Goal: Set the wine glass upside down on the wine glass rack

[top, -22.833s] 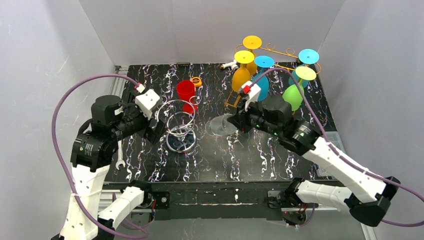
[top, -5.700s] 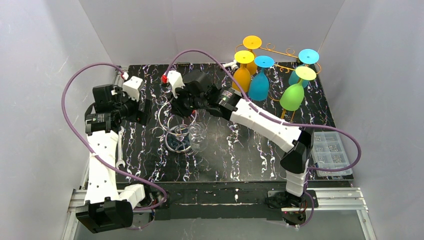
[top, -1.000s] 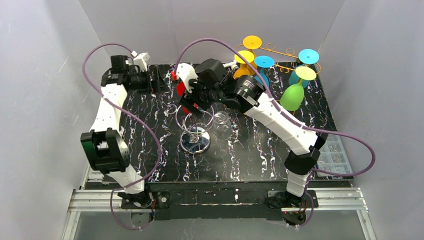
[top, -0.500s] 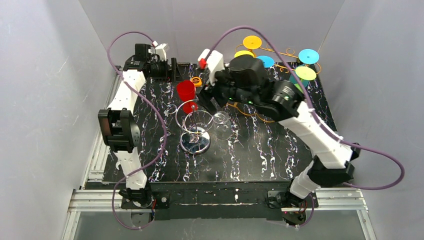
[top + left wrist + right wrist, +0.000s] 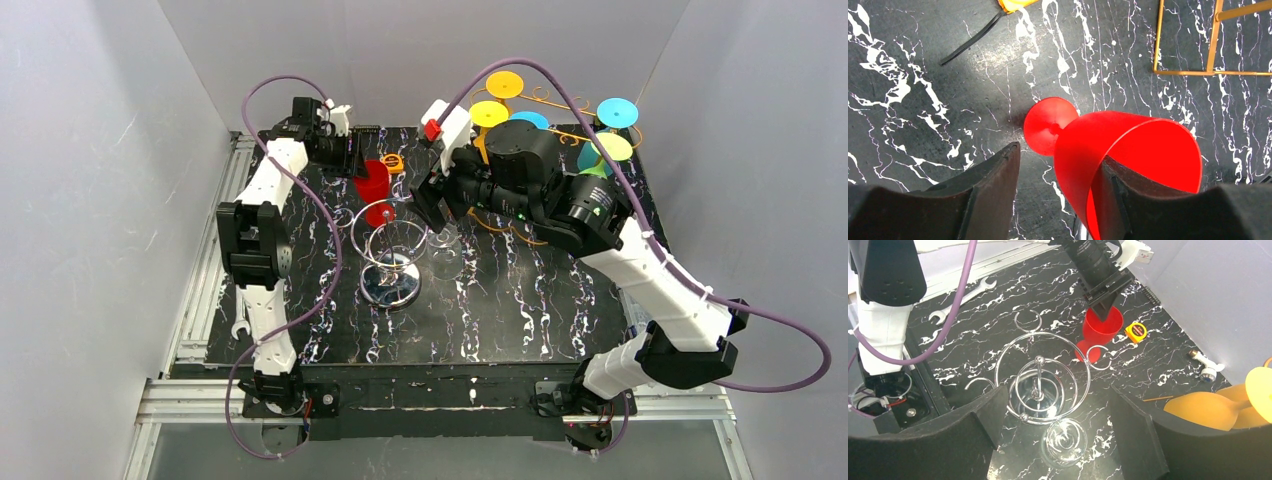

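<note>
**Ann:** Pincers first: what are they doing?

**Ben:** Left pincer [image 5: 1059, 159] is open, with one finger inside the red wine glass [image 5: 1128, 155] and one outside. Right pincer [image 5: 1058, 392] is open wide and holds nothing.

**Ann:** Where is the red glass?

**Ben:** It stands mouth up on the worktop [image 5: 500, 310], near the silver rack [image 5: 1038, 360]. A clear glass [image 5: 1064, 441] is beside that rack.

Robot lab: grey enclosure walls [image 5: 90, 150], aluminium frame rails [image 5: 180, 397]
</note>
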`<state>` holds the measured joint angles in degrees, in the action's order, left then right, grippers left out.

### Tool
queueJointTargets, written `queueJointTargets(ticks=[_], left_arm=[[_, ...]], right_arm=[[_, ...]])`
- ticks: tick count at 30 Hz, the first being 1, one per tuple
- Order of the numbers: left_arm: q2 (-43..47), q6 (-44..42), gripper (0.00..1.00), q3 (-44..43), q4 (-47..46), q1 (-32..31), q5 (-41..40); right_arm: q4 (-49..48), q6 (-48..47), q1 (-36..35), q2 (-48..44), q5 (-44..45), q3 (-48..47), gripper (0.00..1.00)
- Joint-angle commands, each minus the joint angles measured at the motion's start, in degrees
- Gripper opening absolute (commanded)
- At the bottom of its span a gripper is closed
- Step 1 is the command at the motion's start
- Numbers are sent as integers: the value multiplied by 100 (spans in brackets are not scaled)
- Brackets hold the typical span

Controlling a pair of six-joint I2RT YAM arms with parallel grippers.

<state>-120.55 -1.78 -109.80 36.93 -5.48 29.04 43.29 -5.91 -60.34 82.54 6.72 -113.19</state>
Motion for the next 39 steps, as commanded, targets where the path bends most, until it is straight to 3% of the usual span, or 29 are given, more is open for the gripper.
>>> queueJointTargets(ticks=[1,7,9,14,22,25,27,33,39], left_arm=[[-4,-87,46,-283,104,-26,-54],[333,-286,1,104,-105,71,79],[534,-370,0,117,-80,158,108],[1182,-261,0,-311,-62,631,402],[2849,244,0,-557,-845,1888,1299],[3823,965,0,148,-1999,2390,2026],[4438,922,0,513,-2413,2543,2338],[6565,-96,0,2377,-3941,2576,2975],[7470,-1159,0,2716,-4071,2565,3085]], right_arm=[[-279,42,43,-116,103,-20,80],[-381,-10,73,-154,139,258,74],[-373,36,74,-128,142,244,74],[-302,149,83,-8,347,-15,98],[-476,510,100,167,416,-500,98],[-837,868,125,91,628,-475,98],[-1135,1141,136,-6,787,-339,98],[-1582,1978,201,24,564,-309,98],[-1936,2763,287,181,-87,-329,98]])
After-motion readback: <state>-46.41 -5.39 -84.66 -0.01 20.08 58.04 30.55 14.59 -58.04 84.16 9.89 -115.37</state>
